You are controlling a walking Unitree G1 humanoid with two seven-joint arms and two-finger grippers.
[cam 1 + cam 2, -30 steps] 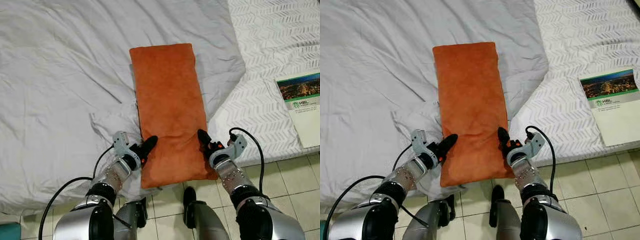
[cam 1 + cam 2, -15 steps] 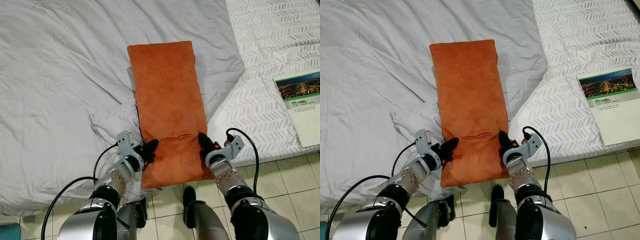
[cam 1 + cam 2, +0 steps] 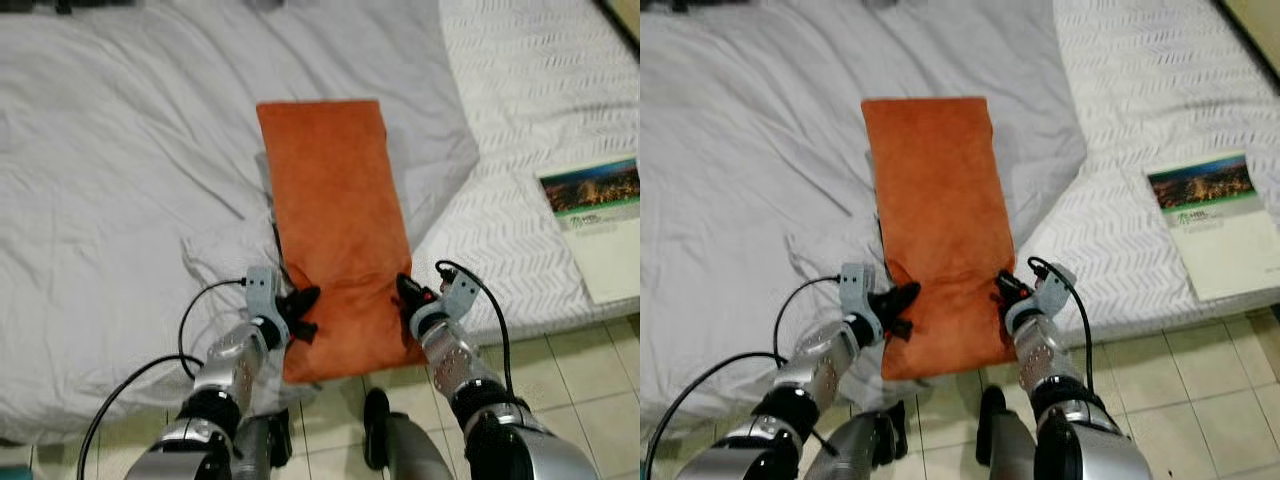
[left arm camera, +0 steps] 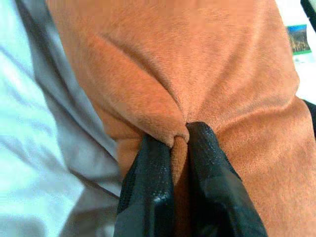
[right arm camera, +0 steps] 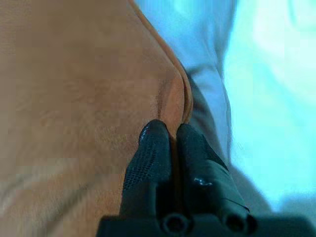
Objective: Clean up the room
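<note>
On the grey bedsheet (image 3: 120,180), both left gripper (image 4: 178,143) and right gripper (image 5: 173,131) pinch the long, seemingly velvety orange pillow (image 3: 335,215).

Booklet (image 3: 597,225) with mostly cream-white cover, lying flat at far right. Resting on white patterned mattress (image 3: 530,120). Tiled floor (image 3: 590,370) nearby.

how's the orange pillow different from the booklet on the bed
The orange pillow is soft and plain, pinched at both sides by the left gripper and right gripper; the booklet is flat, printed and untouched. The pillow overhangs the bed edge on the grey duvet; the booklet lies on the white mattress. Both are rectangular.
</note>
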